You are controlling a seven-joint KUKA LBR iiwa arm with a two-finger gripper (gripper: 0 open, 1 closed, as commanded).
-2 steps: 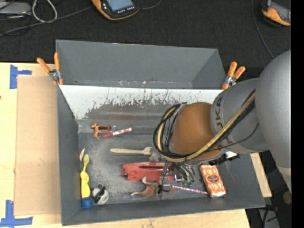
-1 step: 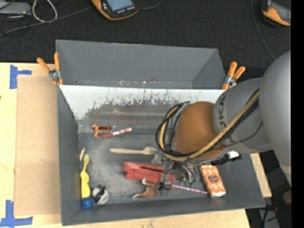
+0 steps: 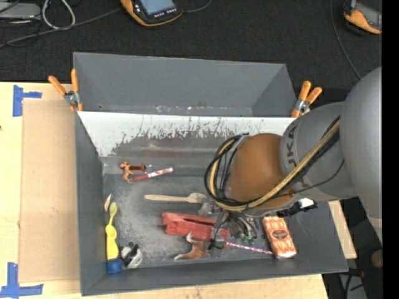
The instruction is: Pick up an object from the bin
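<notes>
Red plastic piece [image 3: 186,224] lies near the front of your grey bin [image 3: 181,98], its right end just beside the pincer [image 3: 227,230]. You cannot tell whether the pincer is spread or pressed together. An orange packet [image 3: 279,237] lies just right of it, and a pink straw [image 3: 249,248] lies below.

Gripper [image 3: 225,230] in bin [image 3: 181,98], front-R part, flat tool [image 3: 184,223] just L of it, spoon [image 3: 174,198] behind & L, thin stick [image 3: 249,247] in front, packet [image 3: 279,237] just R, toothbrush [image 3: 111,232] far L along wall
</notes>
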